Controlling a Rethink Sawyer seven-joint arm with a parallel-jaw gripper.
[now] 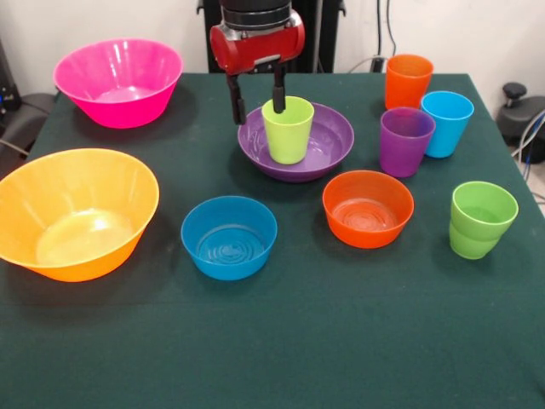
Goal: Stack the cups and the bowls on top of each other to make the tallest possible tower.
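my gripper [258, 100] is above the left rim of the lime-yellow cup [287, 129], fingers spread, one outside the cup's rim, the other at or just inside it; whether they touch it i cannot tell. the cup stands upright inside the wide purple bowl [328, 141]. the small blue bowl [228, 236] sits apart on the table [281, 341], nearer the camera.
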